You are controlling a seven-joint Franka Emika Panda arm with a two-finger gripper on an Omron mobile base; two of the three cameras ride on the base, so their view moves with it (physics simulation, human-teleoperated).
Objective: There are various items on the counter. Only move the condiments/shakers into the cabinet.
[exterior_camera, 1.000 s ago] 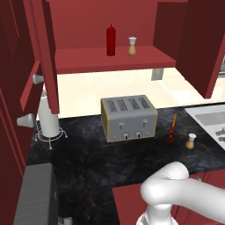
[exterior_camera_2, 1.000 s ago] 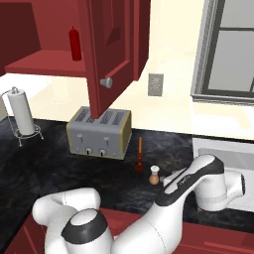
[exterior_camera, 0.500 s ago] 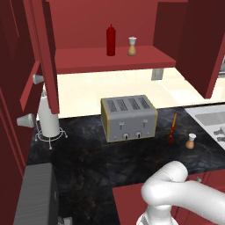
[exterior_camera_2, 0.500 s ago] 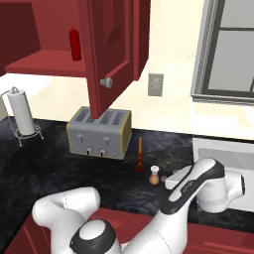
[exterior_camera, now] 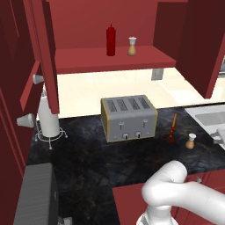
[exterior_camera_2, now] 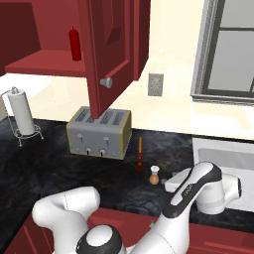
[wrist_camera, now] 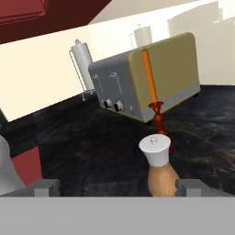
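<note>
Hand [wrist_camera: 117,189] w/ fingers wide apart, nothing clamped, low over the desk [exterior_camera: 88,162]. In hand view one tan shaker [wrist_camera: 159,166] stands upright btwn the two fingertips [wrist_camera: 42,188], nearer the right tip, not touching. Same shaker on desk in base views [exterior_camera: 190,141] [exterior_camera_2: 155,175], just beside the white forearm in right base view. Thin orange candle in red candlestick [exterior_camera: 172,128] upright near it, btwn shaker and grey toaster [exterior_camera: 128,117]. Red squeeze bottle [exterior_camera: 110,40] and 2nd tan shaker [exterior_camera: 132,46] upright on cabinet shelf [exterior_camera: 83,59], close together, apart. Cabinet door [exterior_camera_2: 110,49] open. Paper towel holder [exterior_camera: 48,121] at desk left.
</note>
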